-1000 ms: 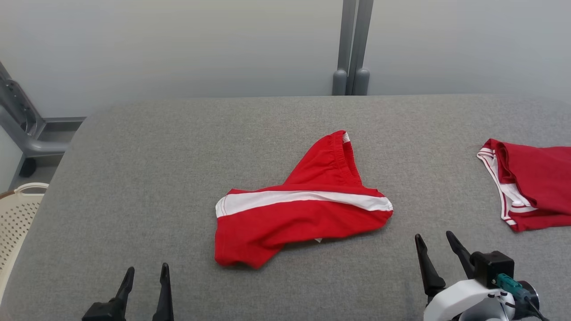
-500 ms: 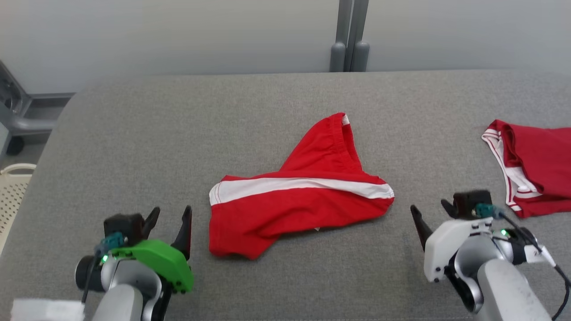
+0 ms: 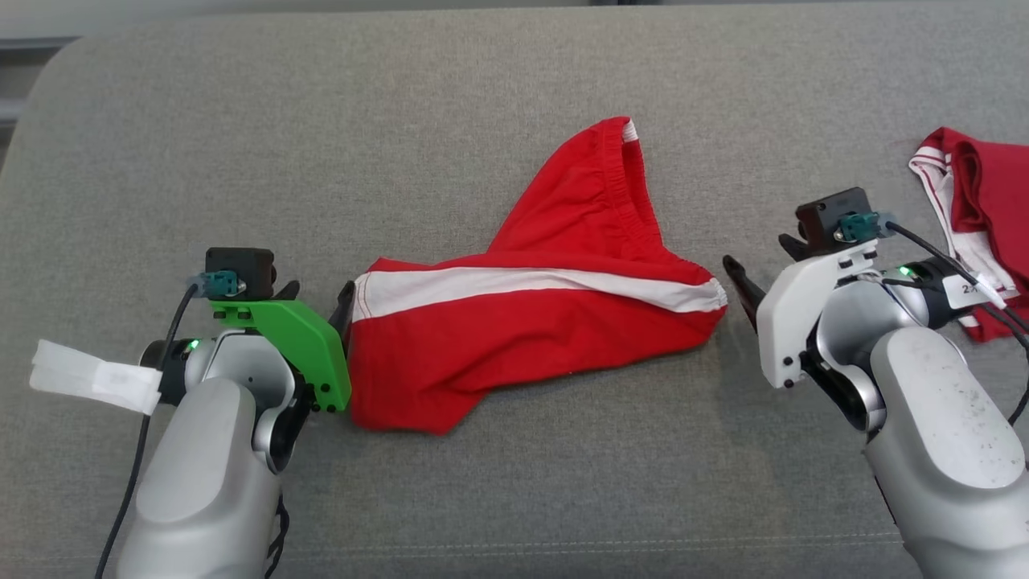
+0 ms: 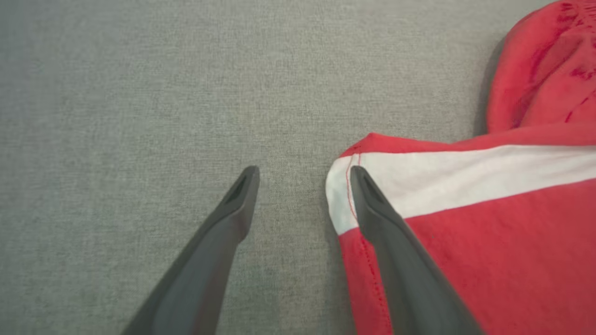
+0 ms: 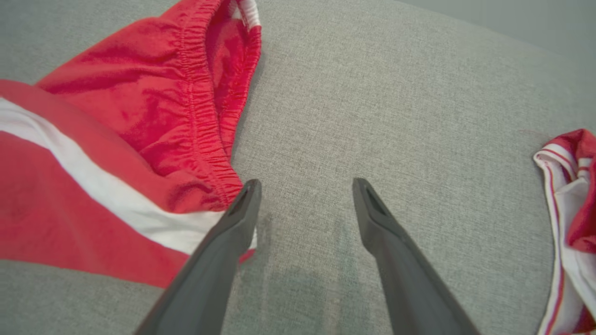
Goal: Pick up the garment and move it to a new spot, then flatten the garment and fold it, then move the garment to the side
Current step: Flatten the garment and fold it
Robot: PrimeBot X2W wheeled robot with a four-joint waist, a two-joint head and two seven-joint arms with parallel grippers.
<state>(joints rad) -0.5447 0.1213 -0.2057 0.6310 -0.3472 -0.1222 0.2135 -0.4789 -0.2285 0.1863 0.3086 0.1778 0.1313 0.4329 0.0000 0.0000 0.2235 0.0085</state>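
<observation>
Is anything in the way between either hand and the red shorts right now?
Nothing visible. The open left hand is at the left end of the shorts, the open right hand at their right end; the other garment lies apart.

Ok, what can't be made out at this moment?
1. Second garment: cut off by the right edge, head and right wrist views.
2. Left gripper: whether its finger touches the shorts; the finger covers the hem, left wrist view.
3. Shorts' lower layers: hidden under their own folds, all views.
</observation>
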